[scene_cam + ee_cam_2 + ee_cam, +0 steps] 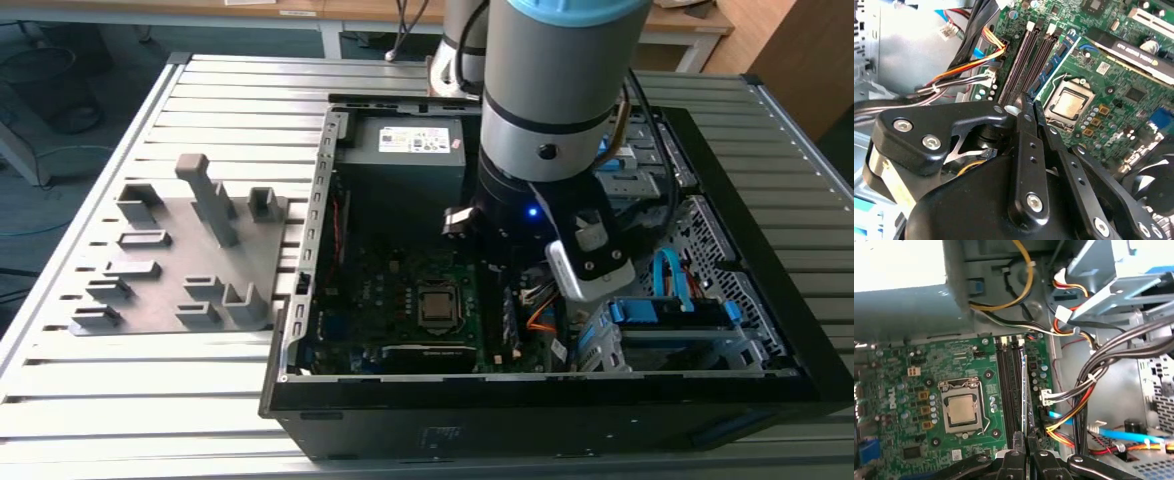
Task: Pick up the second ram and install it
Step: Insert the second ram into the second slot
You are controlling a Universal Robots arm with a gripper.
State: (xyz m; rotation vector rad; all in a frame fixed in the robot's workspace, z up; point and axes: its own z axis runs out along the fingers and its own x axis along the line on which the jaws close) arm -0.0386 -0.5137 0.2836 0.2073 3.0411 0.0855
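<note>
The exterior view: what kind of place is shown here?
Probably a robotics lab or test workshop: an open computer case sits on a slatted metal table, beside a grey fixture, with wooden workbenches behind.

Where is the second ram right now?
In the first wrist view the second ram stands on edge in the pincer, over the motherboard right beside the black memory slots, on their side away from the CPU socket.

White label [412, 139] with illegible print on the power supply [400, 165], no other readable text
</note>
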